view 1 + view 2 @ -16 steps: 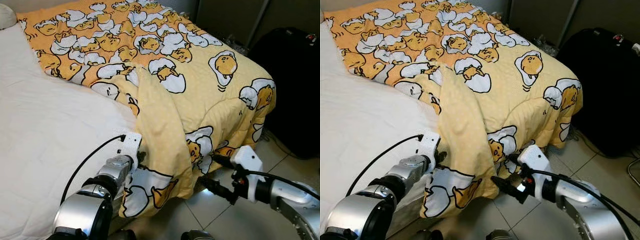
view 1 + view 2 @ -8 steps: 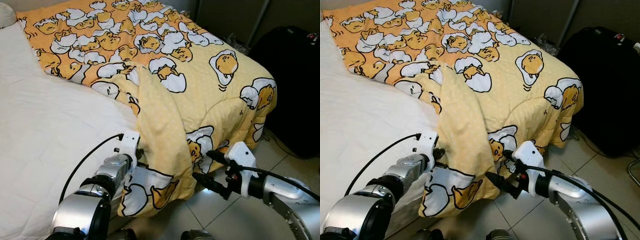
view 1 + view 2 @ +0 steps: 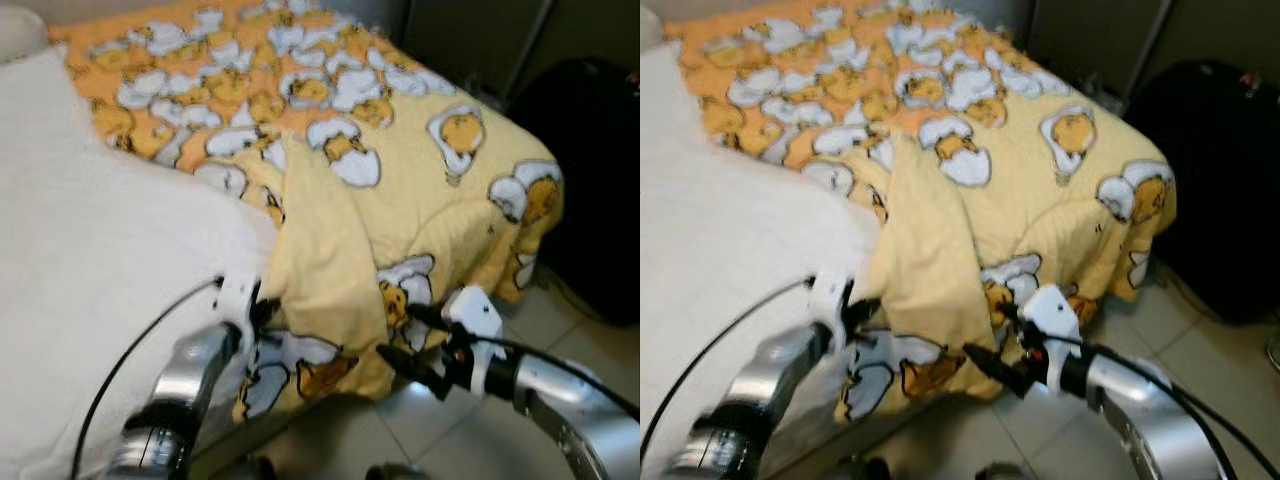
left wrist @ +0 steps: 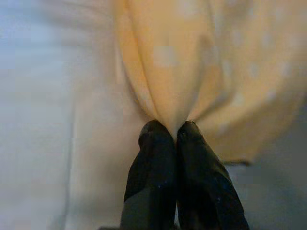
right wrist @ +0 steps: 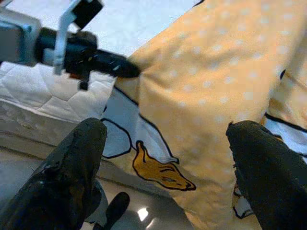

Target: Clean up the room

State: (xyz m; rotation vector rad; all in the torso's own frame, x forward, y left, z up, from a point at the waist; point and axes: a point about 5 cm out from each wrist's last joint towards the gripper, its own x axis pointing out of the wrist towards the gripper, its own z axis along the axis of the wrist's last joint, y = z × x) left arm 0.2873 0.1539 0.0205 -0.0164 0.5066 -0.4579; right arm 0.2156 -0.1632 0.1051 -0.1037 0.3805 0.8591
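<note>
A yellow duvet (image 3: 400, 180) printed with egg characters covers the far half of the bed and hangs over its near corner toward the floor. My left gripper (image 3: 262, 312) is shut on a fold of the duvet's hanging edge (image 4: 168, 86), beside the white mattress (image 3: 90, 270). My right gripper (image 3: 405, 338) is open, its two black fingertips (image 5: 81, 158) spread wide just in front of the hanging duvet corner (image 5: 201, 110), a little to the right of the left gripper (image 5: 117, 64).
A black suitcase (image 3: 590, 170) stands on the tiled floor (image 3: 470, 440) to the right of the bed. A dark wall runs behind it. The white mattress lies bare on the left.
The whole picture has shifted and blurred, so the head camera has moved. My right gripper has come further left, closer to the hanging duvet corner. The left gripper keeps its hold.
</note>
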